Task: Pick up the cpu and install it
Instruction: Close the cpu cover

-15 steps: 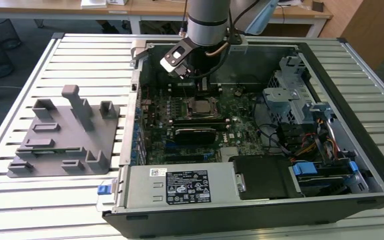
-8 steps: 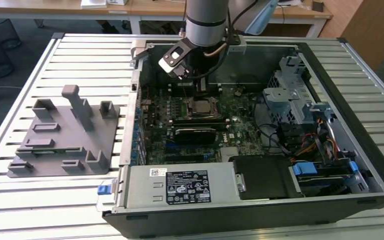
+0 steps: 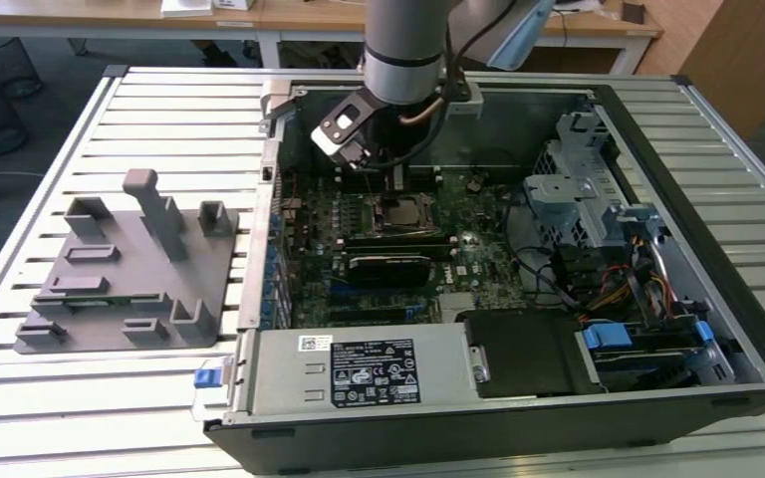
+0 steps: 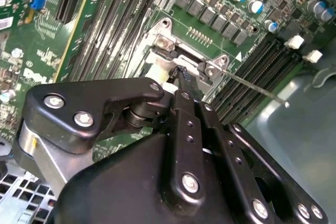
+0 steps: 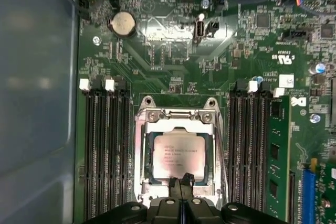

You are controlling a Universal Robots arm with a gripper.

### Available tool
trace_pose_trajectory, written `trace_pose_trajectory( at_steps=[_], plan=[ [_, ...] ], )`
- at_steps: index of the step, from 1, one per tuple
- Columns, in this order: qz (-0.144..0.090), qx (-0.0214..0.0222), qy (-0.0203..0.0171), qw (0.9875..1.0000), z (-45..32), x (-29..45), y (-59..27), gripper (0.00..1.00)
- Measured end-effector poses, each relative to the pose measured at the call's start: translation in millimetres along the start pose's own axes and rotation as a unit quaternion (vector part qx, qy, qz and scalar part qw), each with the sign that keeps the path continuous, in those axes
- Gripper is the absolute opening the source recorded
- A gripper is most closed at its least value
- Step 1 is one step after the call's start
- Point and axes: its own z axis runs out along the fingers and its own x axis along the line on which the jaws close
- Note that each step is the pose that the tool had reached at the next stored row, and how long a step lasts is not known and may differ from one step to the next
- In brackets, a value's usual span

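Note:
The cpu (image 5: 178,155), a small square chip with a silvery top plate, lies flat in the open socket (image 5: 140,150) on the green motherboard (image 5: 173,51). In the first wrist view my gripper (image 5: 181,184) hovers at the chip's near edge, its two black fingertips pressed together with nothing between them. In the second wrist view my gripper (image 4: 181,73) is over the socket's metal frame (image 4: 164,39), and the thin socket lever (image 4: 252,85) sticks out to one side. In the exterior view the arm (image 3: 402,50) reaches down into the computer case (image 3: 701,149).
Memory slots (image 5: 105,145) flank the socket on both sides. A grey plastic holder block (image 3: 124,269) with upright posts stands on the slatted table at the exterior view's left. Drive bays and cables (image 3: 622,269) fill the case's right side, and the power supply (image 3: 356,368) sits at the front.

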Motion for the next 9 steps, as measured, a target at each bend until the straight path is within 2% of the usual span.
trace_pose_trajectory(
  at_steps=[9],
  plan=[
    [0.000, 0.0012, 0.0000, 1.0000, 8.8, 0.1, -5.4, 0.12]
  ],
)
